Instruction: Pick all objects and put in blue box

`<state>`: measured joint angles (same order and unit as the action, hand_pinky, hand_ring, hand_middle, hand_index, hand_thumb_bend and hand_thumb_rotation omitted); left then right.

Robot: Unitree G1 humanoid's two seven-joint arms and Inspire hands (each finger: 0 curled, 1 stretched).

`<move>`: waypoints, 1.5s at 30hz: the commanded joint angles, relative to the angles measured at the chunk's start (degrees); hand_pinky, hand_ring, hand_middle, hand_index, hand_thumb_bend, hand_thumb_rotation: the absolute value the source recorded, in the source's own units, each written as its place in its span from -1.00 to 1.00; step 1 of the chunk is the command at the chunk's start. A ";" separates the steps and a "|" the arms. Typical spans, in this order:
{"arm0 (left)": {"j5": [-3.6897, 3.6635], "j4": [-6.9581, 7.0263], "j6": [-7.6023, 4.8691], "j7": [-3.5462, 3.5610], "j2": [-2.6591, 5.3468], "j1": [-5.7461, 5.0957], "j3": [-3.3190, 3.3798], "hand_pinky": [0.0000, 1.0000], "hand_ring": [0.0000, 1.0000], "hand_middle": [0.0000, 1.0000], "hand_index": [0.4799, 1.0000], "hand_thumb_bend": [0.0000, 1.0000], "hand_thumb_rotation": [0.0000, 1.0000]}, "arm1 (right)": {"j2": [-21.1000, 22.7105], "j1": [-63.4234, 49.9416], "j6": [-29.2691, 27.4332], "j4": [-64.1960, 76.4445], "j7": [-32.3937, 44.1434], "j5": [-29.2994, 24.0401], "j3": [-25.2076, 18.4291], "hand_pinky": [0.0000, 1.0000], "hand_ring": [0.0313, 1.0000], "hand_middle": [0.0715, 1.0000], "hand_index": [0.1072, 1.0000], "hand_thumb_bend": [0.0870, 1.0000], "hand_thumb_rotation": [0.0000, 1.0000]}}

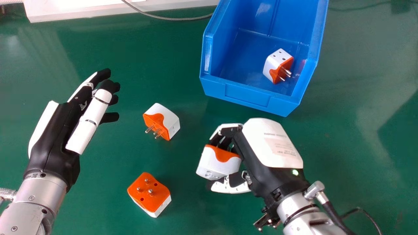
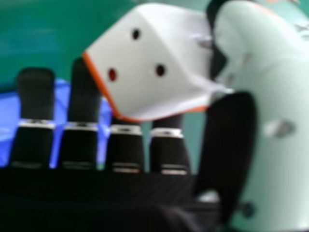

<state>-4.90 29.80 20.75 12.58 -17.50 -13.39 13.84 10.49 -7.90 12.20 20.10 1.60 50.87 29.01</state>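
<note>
Right hand (image 1: 256,160) is gripping the held plug (image 1: 218,164) between curled fingers and thumb, just robot-side of the box (image 1: 248,94). Boxed plug (image 1: 277,65) is lying inside the box. Closer plug (image 1: 163,120) is sitting robot-side and left of the box; farther plug (image 1: 148,195) is sitting beyond that, nearer the robot. Left hand (image 1: 62,130) is idling open, well left of the box. Risk: too low a lift could be knocking the held plug against the box's wall; early release, dropping it outside.

Two orange-white adapters (image 1: 167,119) lie outside the blue box (image 1: 214,86), one (image 1: 274,63) inside, one (image 1: 217,166) held
</note>
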 commanded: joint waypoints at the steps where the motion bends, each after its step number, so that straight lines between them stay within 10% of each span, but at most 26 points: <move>1: -0.24 0.23 -0.80 0.33 -0.57 0.38 0.32 0.56 0.73 0.75 0.67 -0.04 0.74 | -0.81 -0.48 -0.08 4.07 0.52 -0.86 -1.06 -0.33 -0.15 -0.03 -0.11 -0.11 -1.00; 18: 0.15 -1.21 -0.94 0.18 -0.62 1.27 -0.19 0.55 0.73 0.75 0.66 -0.03 0.74 | -1.64 5.82 -5.09 16.39 1.96 -2.39 -6.44 -0.33 -0.15 -0.03 -0.09 -0.11 -1.00; 45: 0.36 -3.10 -2.66 0.35 -0.72 0.69 0.08 0.56 0.73 0.75 0.65 -0.05 0.73 | 0.93 44.01 -1.85 -25.17 -3.21 -1.27 -13.56 -0.37 -0.17 -0.03 -0.02 -0.12 -1.00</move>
<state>-4.57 25.93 19.26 12.64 -17.53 -12.59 13.54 11.03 32.56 10.34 -3.94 0.13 49.79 16.28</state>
